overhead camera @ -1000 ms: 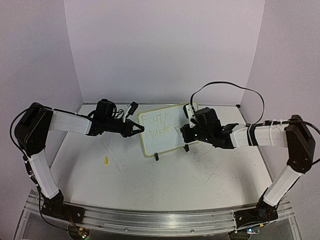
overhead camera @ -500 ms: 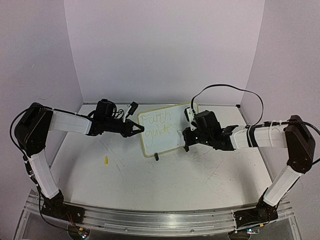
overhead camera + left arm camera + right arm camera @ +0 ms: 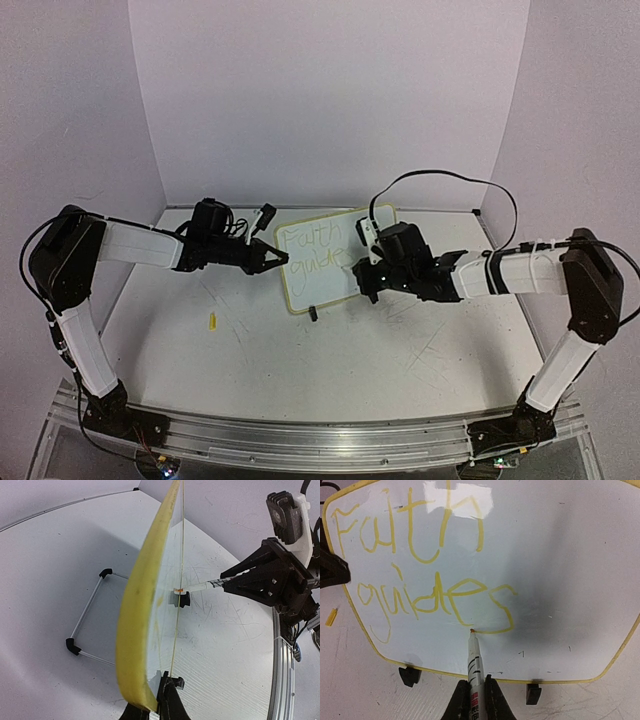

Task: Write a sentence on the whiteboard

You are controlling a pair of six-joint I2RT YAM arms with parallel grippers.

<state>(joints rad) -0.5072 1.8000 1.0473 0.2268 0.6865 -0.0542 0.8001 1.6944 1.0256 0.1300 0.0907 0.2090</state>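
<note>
The whiteboard (image 3: 325, 262) stands tilted on black clip feet at the table's back middle, with a yellow rim and yellow writing "Faith guides" (image 3: 420, 590). My left gripper (image 3: 277, 257) is shut on the board's left edge; in the left wrist view the yellow rim (image 3: 140, 630) runs up from my jaws. My right gripper (image 3: 362, 277) is shut on a white marker (image 3: 475, 670). Its orange tip (image 3: 472, 630) touches the board at the end of the final "s" stroke. The marker also shows in the left wrist view (image 3: 200, 586).
A small yellow marker cap (image 3: 212, 321) lies on the table left of the board, also in the right wrist view (image 3: 330, 617). The board's wire stand (image 3: 90, 615) rests behind it. Walls enclose the back and sides.
My right gripper has moved left along the board with the marker, finishing the "s" of "guides". The left gripper and the board have stayed put.
</note>
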